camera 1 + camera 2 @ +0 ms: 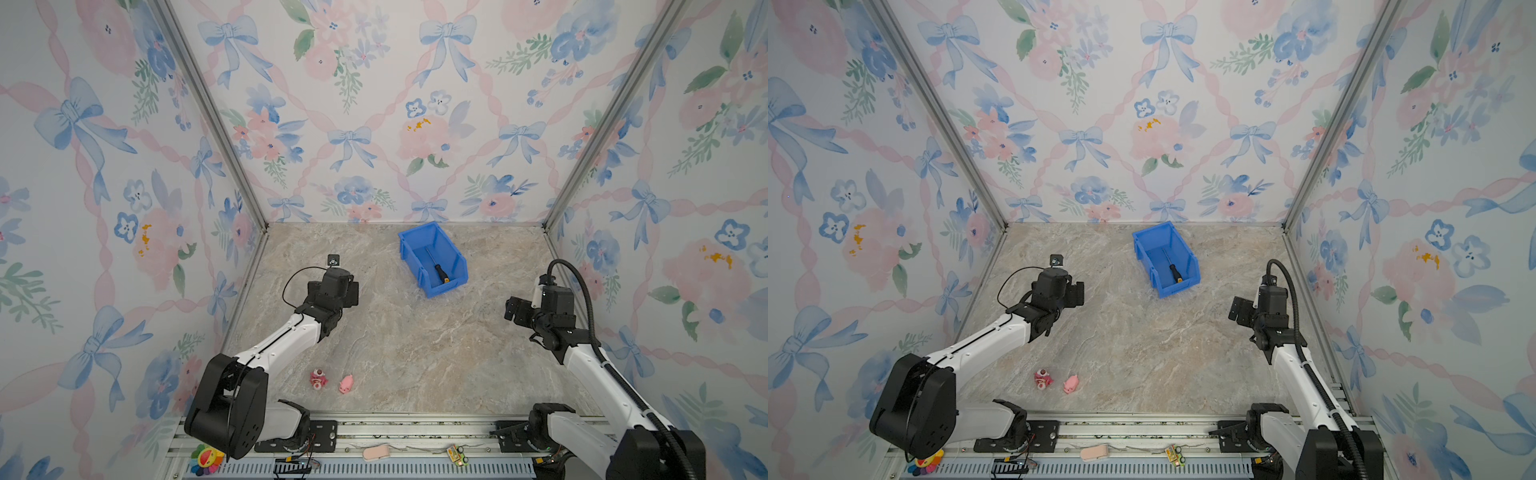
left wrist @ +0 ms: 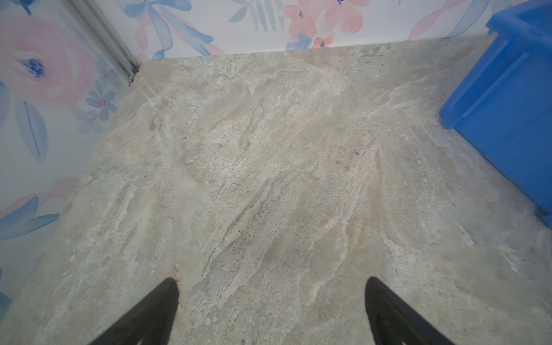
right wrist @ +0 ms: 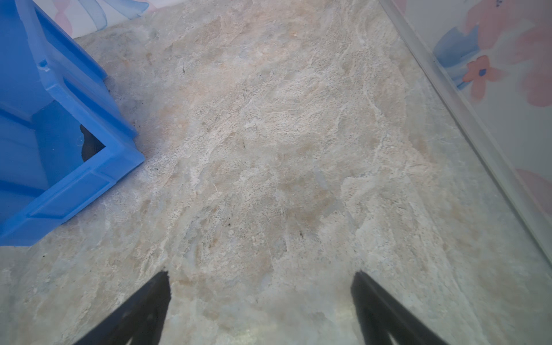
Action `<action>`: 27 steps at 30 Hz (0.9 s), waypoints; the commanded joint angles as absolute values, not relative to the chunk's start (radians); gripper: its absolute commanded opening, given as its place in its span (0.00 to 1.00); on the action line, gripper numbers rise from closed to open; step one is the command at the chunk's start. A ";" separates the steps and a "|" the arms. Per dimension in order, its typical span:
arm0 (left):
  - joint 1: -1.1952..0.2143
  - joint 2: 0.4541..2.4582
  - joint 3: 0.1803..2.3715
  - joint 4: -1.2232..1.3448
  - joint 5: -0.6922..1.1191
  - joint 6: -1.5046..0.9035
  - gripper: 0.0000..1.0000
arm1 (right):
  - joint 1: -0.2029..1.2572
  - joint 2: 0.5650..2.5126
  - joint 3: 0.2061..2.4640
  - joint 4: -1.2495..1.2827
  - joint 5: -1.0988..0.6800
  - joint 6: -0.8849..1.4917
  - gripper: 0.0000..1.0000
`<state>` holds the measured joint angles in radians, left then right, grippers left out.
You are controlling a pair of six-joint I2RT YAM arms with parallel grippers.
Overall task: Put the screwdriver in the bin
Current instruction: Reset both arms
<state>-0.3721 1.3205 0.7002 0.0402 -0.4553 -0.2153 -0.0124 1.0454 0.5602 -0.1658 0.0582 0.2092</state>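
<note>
Top views both show the screwdriver (image 1: 436, 268) lying flat inside the blue bin (image 1: 411, 255), its yellow-orange cap toward the lowered front lip. The bin stands on the marbled table (image 1: 415, 353) near the back wall. Left wrist view shows the left end effector (image 2: 271, 282) spread wide and empty above bare table, right wrist view shows the right end effector (image 3: 261, 276) likewise wide apart and empty, and 2 small pink toy figures (image 1: 319, 378) sit near the table's front edge, well apart from the bin.

bin (image 1: 444, 289) smooth plastic; tbl (image 1: 415, 353) stone-look
</note>
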 commanded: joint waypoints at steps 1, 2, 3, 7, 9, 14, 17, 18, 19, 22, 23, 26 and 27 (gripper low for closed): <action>-0.366 1.272 0.600 0.189 -0.531 -0.120 0.98 | -0.019 1.088 0.523 -0.055 0.080 0.123 0.97; -0.360 1.257 0.572 0.224 -0.525 -0.116 0.98 | -0.019 1.096 0.515 -0.040 0.080 0.120 0.97; -0.351 1.242 0.532 0.253 -0.513 -0.119 0.98 | -0.019 1.103 0.502 -0.017 0.081 0.115 0.97; -0.310 1.218 0.476 0.320 -0.476 -0.106 0.98 | -0.019 1.099 0.439 0.088 0.077 0.102 0.97; -0.281 1.227 0.473 0.338 -0.453 -0.107 0.98 | -0.018 1.097 0.416 0.124 0.081 0.108 0.97; -0.221 1.265 0.440 0.441 -0.394 -0.089 0.98 | -0.017 1.100 0.369 0.262 0.089 0.119 0.97; -0.176 1.274 0.369 0.565 -0.338 -0.099 0.98 | -0.017 1.170 0.388 0.344 0.091 0.115 0.97; -0.166 1.277 0.345 0.607 -0.322 -0.100 0.98 | -0.017 1.195 0.397 0.364 0.093 0.114 0.97; -0.158 1.282 0.320 0.657 -0.313 -0.104 0.98 | -0.018 1.216 0.399 0.398 0.095 0.116 0.97; -0.151 1.313 0.290 0.767 -0.302 -0.100 0.98 | -0.019 1.263 0.407 0.474 0.120 0.137 0.97; -0.150 1.318 0.288 0.779 -0.291 -0.096 0.98 | -0.019 1.280 0.412 0.496 0.122 0.141 0.97; -0.139 1.357 0.271 0.907 -0.259 -0.084 0.98 | -0.023 1.361 0.456 0.548 0.115 0.143 0.97; -0.133 1.374 0.284 0.908 -0.256 -0.078 0.98 | -0.025 1.395 0.475 0.568 0.107 0.140 0.97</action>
